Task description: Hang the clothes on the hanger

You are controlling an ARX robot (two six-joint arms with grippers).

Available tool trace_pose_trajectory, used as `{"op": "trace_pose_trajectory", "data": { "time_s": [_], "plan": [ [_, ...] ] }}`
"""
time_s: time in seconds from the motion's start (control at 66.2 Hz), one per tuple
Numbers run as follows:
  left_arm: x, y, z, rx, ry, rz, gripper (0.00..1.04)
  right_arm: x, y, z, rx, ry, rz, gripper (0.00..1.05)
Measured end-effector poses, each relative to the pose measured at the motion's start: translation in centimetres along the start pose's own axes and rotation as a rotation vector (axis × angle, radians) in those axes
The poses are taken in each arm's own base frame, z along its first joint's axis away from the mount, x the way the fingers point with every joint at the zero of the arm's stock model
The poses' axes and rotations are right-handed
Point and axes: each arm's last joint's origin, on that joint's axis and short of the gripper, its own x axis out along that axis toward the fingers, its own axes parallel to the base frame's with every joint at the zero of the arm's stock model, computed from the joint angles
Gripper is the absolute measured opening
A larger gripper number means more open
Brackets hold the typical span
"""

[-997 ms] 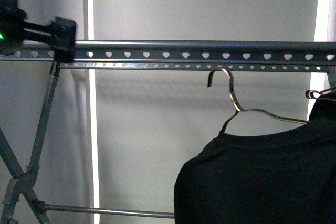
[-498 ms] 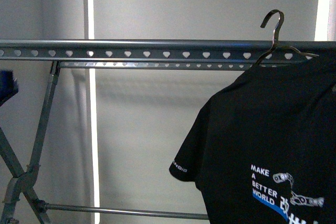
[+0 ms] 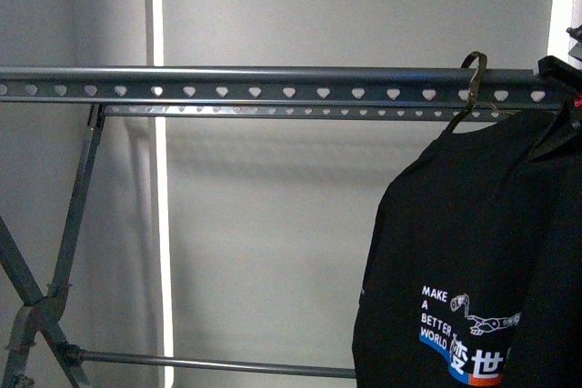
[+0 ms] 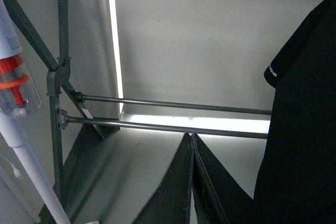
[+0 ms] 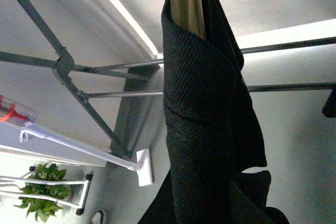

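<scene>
Black short-sleeved T-shirt (image 3: pixel 455 252) with white "MAKE A BETTER WORLD" print hangs near the right end of the dark grey metal rack's long rail (image 3: pixel 273 84) — the one pierced by a row of heart-shaped holes. Its shiny metal hook hanger (image 3: pixel 473 88) curls over the rail's top edge; whether the hook bears fully on the rail I cannot tell.

Right arm: only a dark edge shows at the front view's far right, beside the shirt's shoulder. In the right wrist view, ribbed black cloth (image 5: pixel 210 103) drapes over a brassy bar right at the camera; the fingers themselves are hidden, so clenched or released — cannot tell.

Left arm: wrist view shows the left gripper's (image 4: pixel 191 182) dark fingers pressed together, holding nothing, low by the rack's crossbars (image 4: pixel 173 116) and crossed legs (image 4: pixel 52 72).

Judgement: step in hand is seating the hook. To do it well, lower straight until the rail carries the weight, let go only once the shirt hangs plumb, then withdraw sideways clear of the sleeve so the hook isn't dragged off.
</scene>
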Motion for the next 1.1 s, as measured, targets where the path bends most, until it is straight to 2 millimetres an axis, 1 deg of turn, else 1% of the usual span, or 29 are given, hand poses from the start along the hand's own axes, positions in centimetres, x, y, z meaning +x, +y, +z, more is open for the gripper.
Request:
{"op": "trace_pose_trajectory", "data": {
  "time_s": [0.106,0.257,0.287,0.332,0.347,0.393,0.423,0.483,0.498,0.513,0.604,0.619,0.634,0.695,0.71,0.74,0.785,0.815,0.876,0.891,0.906,0.936,0.951,0.966,0.982,1.012,1.057,1.087,1.102],
  "plan": [
    [-1.0,0.0,-0.7,0.000,-0.005,0.000,0.04,0.4,0.1,-0.6,-0.014,0.006,-0.013,0.04],
    [-2.4,0.0,-1.5,0.000,-0.011,0.000,0.04,1.3,-0.4,-2.7,-0.056,0.015,-0.043,0.04],
    [-2.6,0.0,-1.6,0.000,-0.011,0.000,0.04,1.5,-0.5,-3.1,-0.078,0.000,-0.056,0.07],
    [-3.0,0.0,-1.9,0.000,-0.008,0.000,0.04,1.5,-0.6,-4.0,-0.112,-0.031,-0.077,0.19],
    [-3.1,0.0,-2.0,0.000,-0.007,0.000,0.04,1.5,-0.6,-4.0,-0.115,-0.035,-0.079,0.19],
    [-3.4,0.0,-2.2,0.000,-0.006,0.000,0.04,1.1,-0.6,-4.5,-0.161,-0.095,-0.114,0.28],
    [-3.6,0.0,-2.3,0.000,-0.008,0.000,0.04,0.8,-0.5,-4.7,-0.173,-0.126,-0.120,0.32],
    [-4.0,0.0,-2.4,0.001,-0.010,0.000,0.04,-0.5,0.1,-5.1,-0.208,-0.225,-0.111,0.42],
    [-4.1,0.0,-2.5,0.001,-0.010,0.000,0.04,-1.3,0.4,-5.3,-0.224,-0.275,-0.111,0.47],
    [-4.2,0.0,-2.5,0.001,-0.010,0.000,0.04,-1.4,0.5,-5.4,-0.227,-0.285,-0.110,0.48],
    [-4.7,0.0,-2.8,0.002,-0.008,0.000,0.04,-5.0,1.7,-6.7,-0.273,-0.464,-0.079,0.63],
    [-4.8,0.0,-2.9,0.002,-0.008,0.000,0.04,-6.2,2.1,-7.2,-0.282,-0.508,-0.063,0.68],
    [-4.8,0.0,-2.9,0.002,-0.009,0.000,0.04,-6.4,2.2,-7.4,-0.283,-0.516,-0.060,0.69],
    [-5.1,0.0,-3.0,0.003,-0.010,0.000,0.04,-9.2,2.9,-9.2,-0.288,-0.618,-0.031,0.79],
    [-5.2,0.0,-3.0,0.003,-0.010,0.000,0.04,-10.3,3.1,-10.2,-0.293,-0.657,-0.029,0.84],
    [-5.3,0.0,-3.1,0.003,-0.010,0.000,0.04,-11.3,3.2,-11.2,-0.297,-0.697,-0.037,0.88],
    [-5.5,0.0,-3.4,0.003,-0.016,0.000,0.04,-13.1,3.2,-13.6,-0.302,-0.757,-0.065,0.97],
    [-5.7,0.0,-3.6,0.003,-0.023,0.000,0.04,-14.0,3.2,-15.2,-0.302,-0.772,-0.089,0.99],
    [-5.8,0.0,-3.6,0.003,-0.027,0.002,0.04,-15.2,3.2,-18.5,-0.300,-0.694,-0.206,0.90],
    [-5.9,0.0,-3.5,0.003,-0.029,0.000,0.04,-15.4,3.2,-19.7,-0.299,-0.658,-0.231,0.86],
    [-5.9,0.0,-3.5,0.003,-0.029,0.001,0.04,-15.6,3.1,-20.4,-0.306,-0.639,-0.242,0.85],
    [-6.0,0.0,-3.5,0.003,-0.030,0.001,0.04,-16.1,2.9,-23.1,-0.317,-0.560,-0.254,0.77],
    [-6.1,0.0,-3.5,0.003,-0.030,0.000,0.04,-16.2,2.8,-23.7,-0.323,-0.558,-0.253,0.76],
    [-6.1,0.0,-3.5,0.003,-0.029,0.000,0.04,-16.3,2.5,-25.1,-0.330,-0.514,-0.257,0.72],
    [-6.2,0.0,-3.5,0.003,-0.029,0.000,0.04,-16.3,2.4,-25.7,-0.331,-0.503,-0.256,0.70],
    [-6.3,0.0,-3.4,0.004,-0.032,0.000,0.04,-16.3,1.8,-27.9,-0.348,-0.500,-0.257,0.62],
    [-6.6,0.0,-3.4,0.003,-0.037,0.001,0.04,-16.3,1.2,-29.7,-0.361,-0.540,-0.262,0.50],
    [-6.7,0.0,-3.4,0.003,-0.035,0.001,0.04,-16.0,0.9,-30.2,-0.366,-0.541,-0.262,0.41],
    [-6.7,0.0,-3.4,0.003,-0.035,0.001,0.04,-16.0,0.8,-30.3,-0.366,-0.541,-0.262,0.40]
  ]
}}
